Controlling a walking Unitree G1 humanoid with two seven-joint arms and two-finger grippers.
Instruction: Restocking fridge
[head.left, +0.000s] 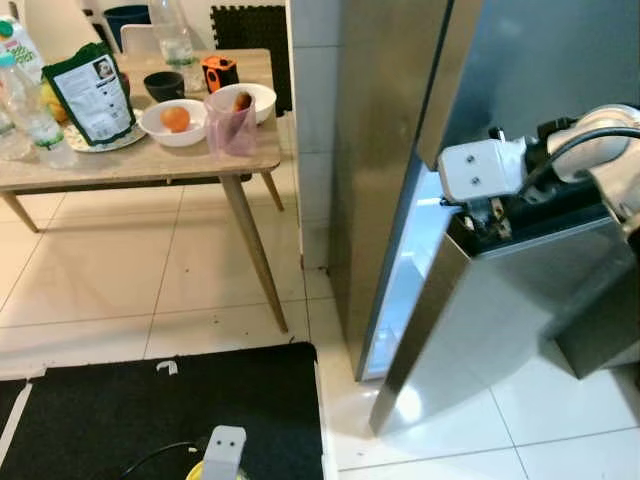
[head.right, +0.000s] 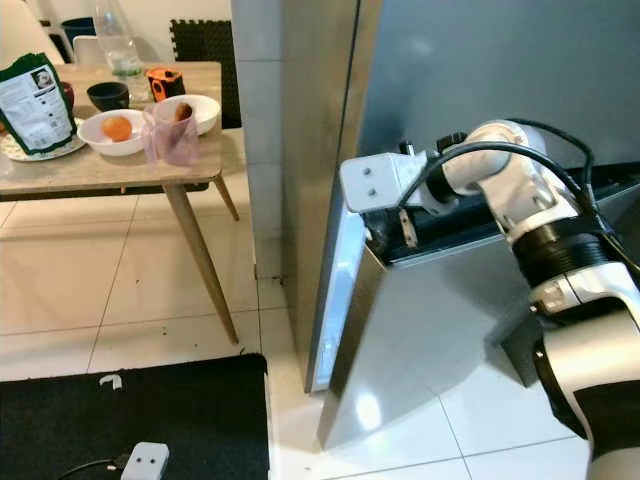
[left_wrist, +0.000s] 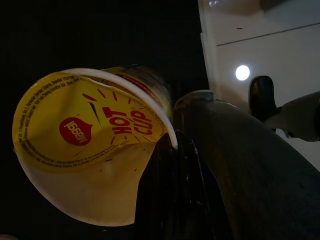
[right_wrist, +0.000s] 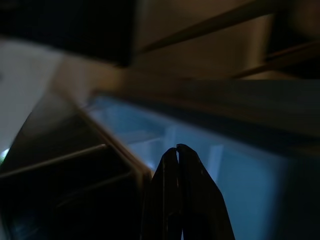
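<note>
The right gripper (right_wrist: 177, 150), jaws pressed together, reaches into the fridge door (head.right: 440, 330) gap while the left gripper (left_wrist: 172, 150) pinches a noodle cup (left_wrist: 85, 145).

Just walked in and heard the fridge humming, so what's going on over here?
The robot is restocking the fridge. Its right gripper, fingers pressed together, sits at the top edge of the lower fridge door, which stands partly open with light glowing from inside. Its left gripper hangs low, holding a yellow instant noodle cup. More food waits on the wooden table nearby: an orange in a white bowl, a green bag and bottles.
</note>
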